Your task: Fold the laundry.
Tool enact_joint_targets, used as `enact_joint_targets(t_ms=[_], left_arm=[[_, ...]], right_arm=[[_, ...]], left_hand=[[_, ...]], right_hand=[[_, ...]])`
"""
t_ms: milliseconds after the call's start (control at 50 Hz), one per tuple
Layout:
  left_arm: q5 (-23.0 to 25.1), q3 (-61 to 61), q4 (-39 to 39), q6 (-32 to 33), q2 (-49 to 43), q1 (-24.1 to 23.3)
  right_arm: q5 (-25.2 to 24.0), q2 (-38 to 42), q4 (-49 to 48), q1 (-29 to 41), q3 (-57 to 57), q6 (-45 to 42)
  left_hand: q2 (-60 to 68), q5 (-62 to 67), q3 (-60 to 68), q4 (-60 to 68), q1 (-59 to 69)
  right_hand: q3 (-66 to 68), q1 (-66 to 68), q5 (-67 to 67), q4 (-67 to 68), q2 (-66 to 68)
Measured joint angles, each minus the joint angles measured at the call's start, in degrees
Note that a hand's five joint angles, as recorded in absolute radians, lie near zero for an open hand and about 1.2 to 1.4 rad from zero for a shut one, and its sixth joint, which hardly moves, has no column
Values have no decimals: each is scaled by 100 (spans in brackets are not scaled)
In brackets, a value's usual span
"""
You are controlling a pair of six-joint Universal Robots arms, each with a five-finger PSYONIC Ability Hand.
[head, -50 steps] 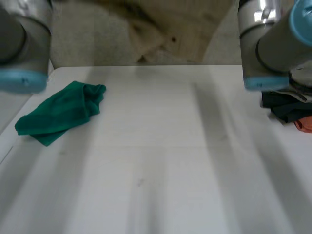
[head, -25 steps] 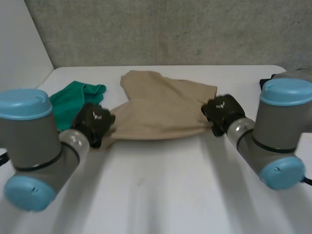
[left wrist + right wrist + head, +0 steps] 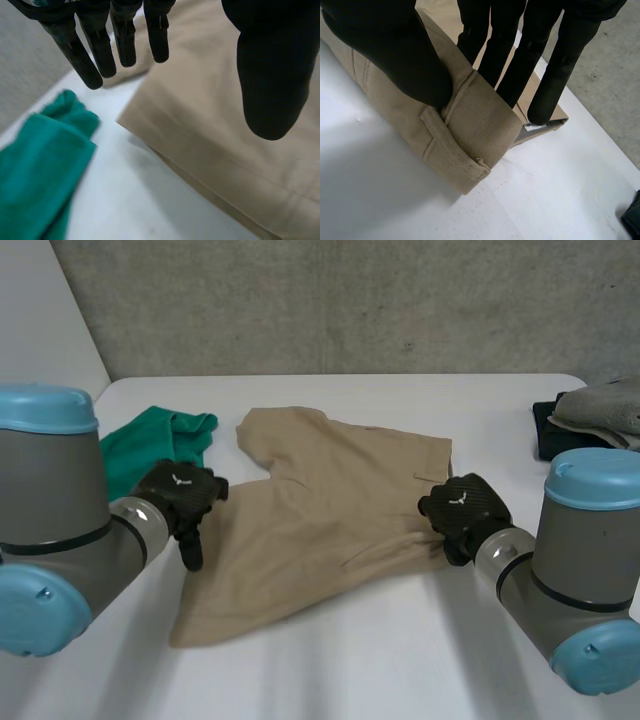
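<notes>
Head view: trousers (image 3: 320,525) in right hand (image 3: 462,508)

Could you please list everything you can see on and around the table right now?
tan garment: one, tan, spread flat mid-table between the two hands.
green cloth: one, green, crumpled on the table's left side, beside the garment.
grey cloth: one, grey, at the table's right edge, lying on a dark cloth.
dark cloth: one, dark, under the grey cloth.
table: one, white.
left arm: one, grey with light-blue caps.
right arm: one, the same colours.
left hand: one, black, fingers straight, at the garment's left edge.
right hand: one, black, pinching the garment's waistband edge.
</notes>
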Motion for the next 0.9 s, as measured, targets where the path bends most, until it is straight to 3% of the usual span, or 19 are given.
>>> enact_joint_targets(t_ms=[180, 380, 680, 760, 780, 820, 900], left_arm=[[226, -211, -330, -198, -249, -114], [196, -789, -334, -375, 245, -398], [-445, -1317, 386, -372, 173, -1025], [-608, -1285, 622, -279, -57, -1140], [-733, -1220, 801, -163, -258, -1206], [-900, -1129, 985, -23, -451, -1240], [-1206, -1048, 1191, 142, -433, -1179]], right_arm=[[50, 233, -71, -132, -175, 478], [66, 700, 60, -258, -655, 1529], [91, 838, 187, -181, -965, 1793], [106, 830, 193, -184, -974, 1787], [111, 815, 209, -186, -972, 1777], [114, 776, 255, -181, -955, 1745], [79, 530, 556, -131, -834, 1343]], left_hand=[[533, 545, 540, 539, 484], [456, 404, 472, 394, 436], [540, 513, 544, 499, 512], [1488, 1403, 1407, 1395, 1502], [3188, 3037, 3166, 3051, 3106], [4619, 4586, 4581, 4606, 4482], [4903, 4803, 4841, 4868, 4548]], right_hand=[[0, 0, 0, 0, 0], [0, 0, 24, 0, 0], [0, 0, 48, 0, 0], [0, 0, 47, 0, 0], [0, 0, 47, 0, 0], [0, 0, 47, 0, 0], [0, 0, 47, 0, 0]])
